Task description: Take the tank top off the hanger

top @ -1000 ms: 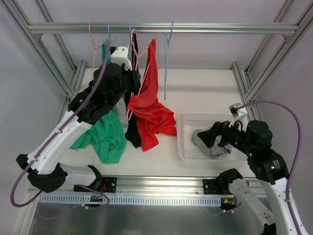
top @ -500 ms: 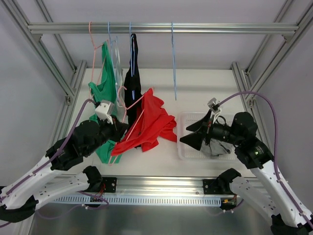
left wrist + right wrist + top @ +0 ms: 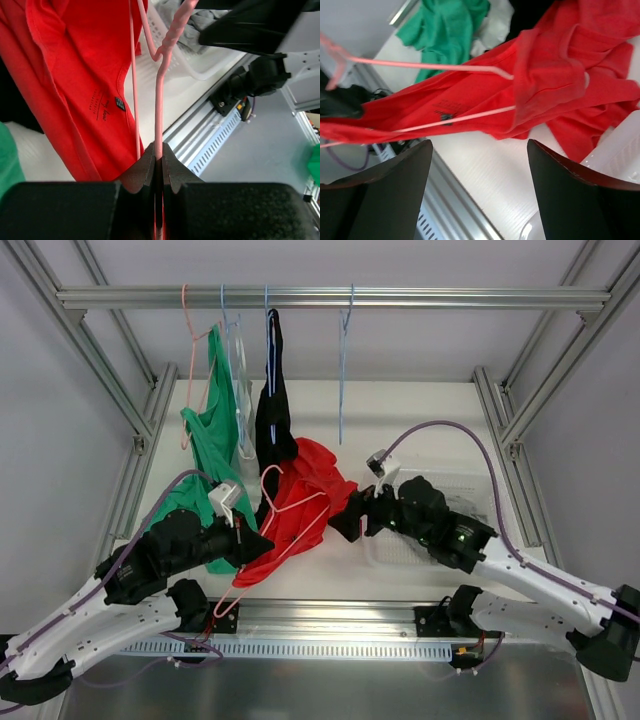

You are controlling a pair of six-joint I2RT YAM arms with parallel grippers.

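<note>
The left claw [image 3: 158, 159] is clenched on the pink hanger [image 3: 159, 110] near the front edge of the desk [image 3: 400, 430]; the red top [image 3: 555, 70] hangs on it, trailing onto the desk between the arms; the right claw [image 3: 479, 145], fingers spread and empty, faces the cloth head-on, with the hanger wires running crosswise to its reach; it is the nearer free arm.

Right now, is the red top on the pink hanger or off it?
On it. In the right wrist view both pink hanger wires run under a fold of the red top.
</note>
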